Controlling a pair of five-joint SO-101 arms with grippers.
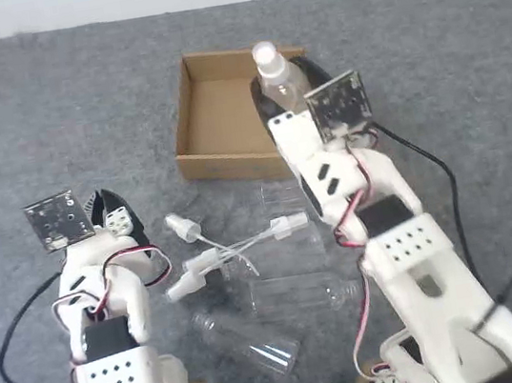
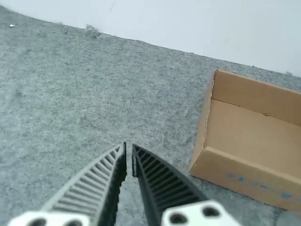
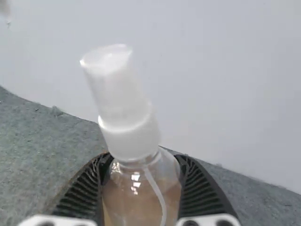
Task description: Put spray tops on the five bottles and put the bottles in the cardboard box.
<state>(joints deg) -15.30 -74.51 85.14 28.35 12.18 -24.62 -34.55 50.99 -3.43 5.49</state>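
My right gripper (image 1: 287, 90) is shut on a clear bottle (image 1: 278, 82) fitted with a white spray top (image 3: 120, 103), held upright over the right side of the open cardboard box (image 1: 201, 113). The box looks empty inside. My left gripper (image 2: 129, 153) is shut on nothing and hovers over bare carpet left of the box (image 2: 249, 141). On the carpet in front of the box lie loose white spray tops (image 1: 184, 226) (image 1: 288, 225) (image 1: 184, 279) with thin tubes, and clear uncapped bottles (image 1: 250, 342) (image 1: 310, 291).
Grey carpet (image 1: 51, 106) covers the whole work surface up to a white wall at the back. Black cables (image 1: 18, 342) trail beside each arm's base. Open carpet lies left of the box and behind it.
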